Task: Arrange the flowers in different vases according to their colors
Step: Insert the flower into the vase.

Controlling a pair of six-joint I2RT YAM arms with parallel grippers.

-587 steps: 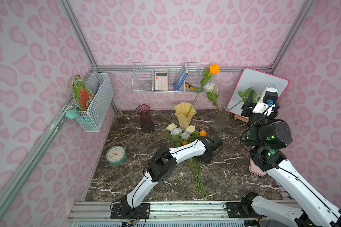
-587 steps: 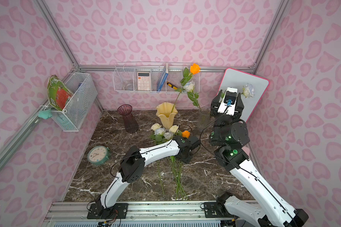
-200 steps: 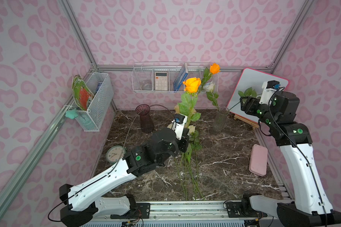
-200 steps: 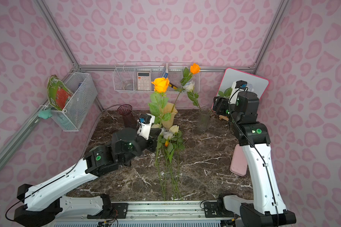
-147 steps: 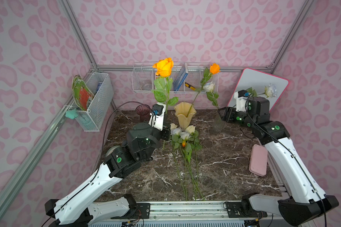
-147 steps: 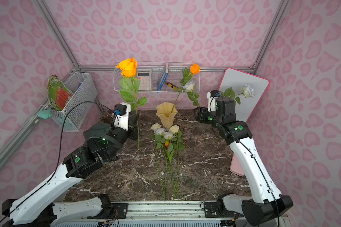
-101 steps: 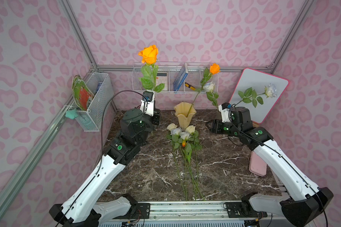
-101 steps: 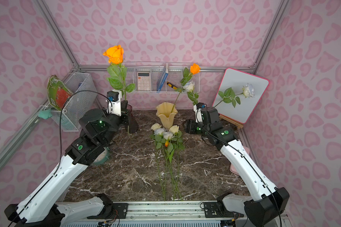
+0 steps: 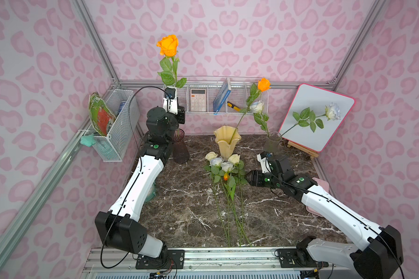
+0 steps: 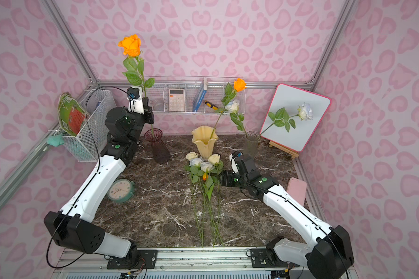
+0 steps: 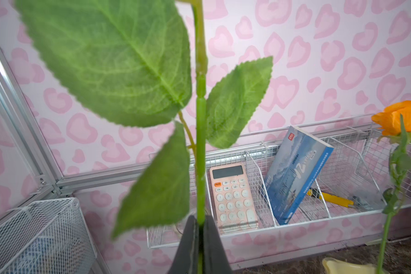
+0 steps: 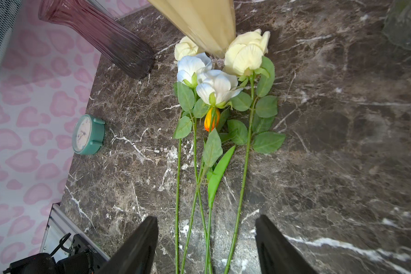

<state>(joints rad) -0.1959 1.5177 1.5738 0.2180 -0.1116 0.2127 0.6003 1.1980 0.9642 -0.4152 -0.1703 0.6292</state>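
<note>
The left gripper (image 11: 200, 224) pinches the green stem of the tall orange rose (image 9: 168, 47), whose end dips into the dark purple ribbed glass vase (image 10: 158, 147) just below it, and the right gripper (image 12: 207, 227) has its jaws wide apart and empty, right over the stems of the cream and bluish white roses (image 12: 217, 86) lying flat.

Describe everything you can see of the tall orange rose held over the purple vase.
The orange rose looks artificial: an orange bloom on a long green stem with several toothed, cloth-like leaves. It stands nearly upright, the left end effector shut on the stem below the leaves. Its lower end dips into the mouth of the purple vase.
</note>
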